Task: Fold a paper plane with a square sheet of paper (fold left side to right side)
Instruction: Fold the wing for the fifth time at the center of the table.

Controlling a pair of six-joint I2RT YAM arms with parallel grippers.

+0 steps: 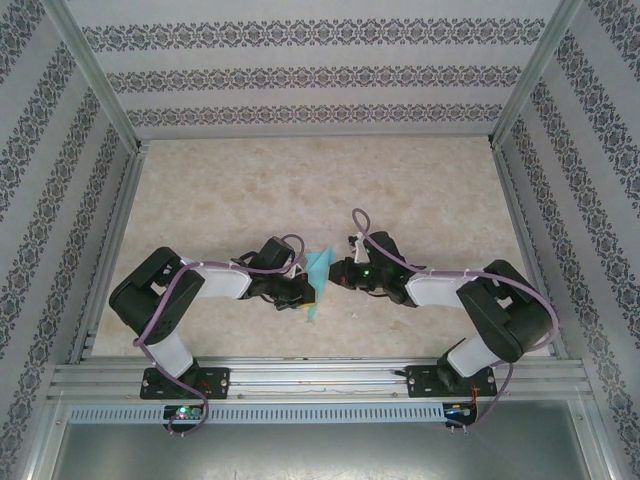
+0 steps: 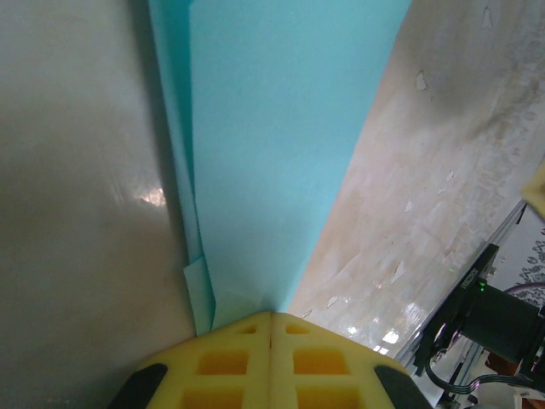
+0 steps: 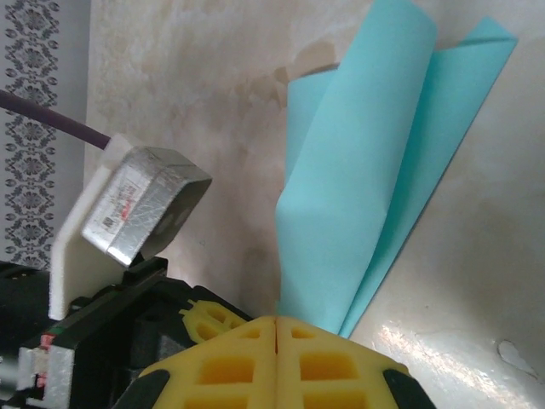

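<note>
Jaws flank the paper (image 1: 318, 268) on both sides (far table (image 1: 300, 190) lies free).

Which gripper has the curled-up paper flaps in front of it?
The right gripper: the blue paper it pinches fans into curled, lifted layers. At the left gripper it looks flat on the table.

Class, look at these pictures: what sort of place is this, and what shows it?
Likely a robot lab test cell: an aluminium frame boxes in a table with patterned wall panels, and a left arm and right arm, bolted down, work on turquoise paper.
</note>
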